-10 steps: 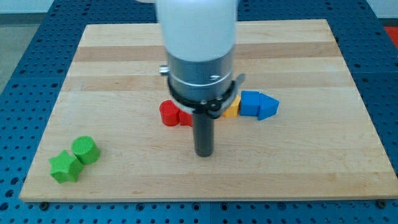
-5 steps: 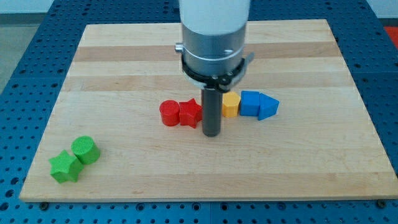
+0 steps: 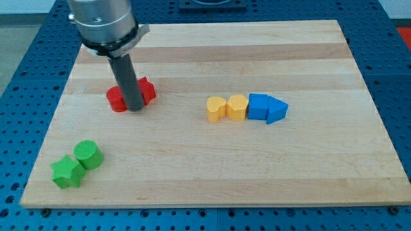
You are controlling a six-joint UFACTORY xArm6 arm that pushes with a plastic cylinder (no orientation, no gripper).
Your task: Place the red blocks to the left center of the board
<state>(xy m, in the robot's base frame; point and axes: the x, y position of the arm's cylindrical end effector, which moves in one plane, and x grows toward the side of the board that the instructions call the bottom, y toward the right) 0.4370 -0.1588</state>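
My arm ends in a ribbed, silver-grey metal cylinder with a dark clamp ring and a small side tab; below it hangs a straight, dark grey rod down to my tip.

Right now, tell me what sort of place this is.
Probably a robotics lab bench. A wooden board lies on a blue perforated table, with small coloured blocks on it, such as the green cylinder, and my tip rests between the two red blocks.

Red blocks, pale striped wooden board
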